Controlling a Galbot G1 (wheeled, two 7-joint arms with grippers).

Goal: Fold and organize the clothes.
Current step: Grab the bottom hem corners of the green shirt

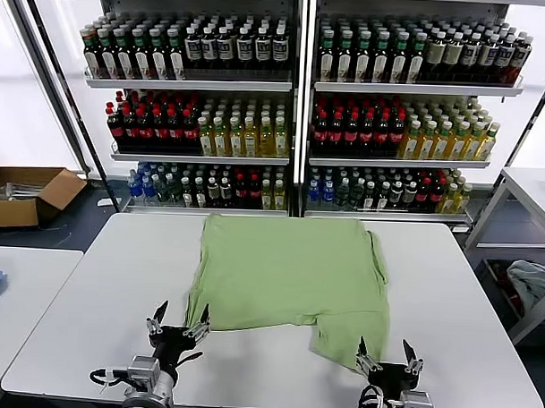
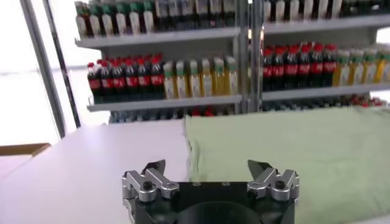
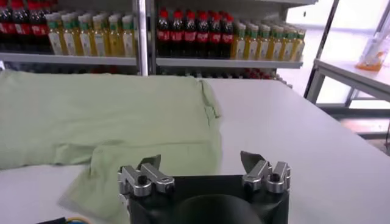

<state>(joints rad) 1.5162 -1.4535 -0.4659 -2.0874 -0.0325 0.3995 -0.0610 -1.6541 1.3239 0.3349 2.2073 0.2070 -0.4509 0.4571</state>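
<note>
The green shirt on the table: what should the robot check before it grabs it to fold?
1. Left gripper open and empty: ok.
2. Right gripper open and empty: ok.
3. Green shirt lying spread on the white table: ok, but its near edge is uneven, with one flap hanging lower towards the right gripper.
4. Left gripper close to the shirt's near left corner: ok.
5. Right gripper close to the low flap: ok.
6. Buttons and logo facing up or down: cannot tell, none show.
</note>
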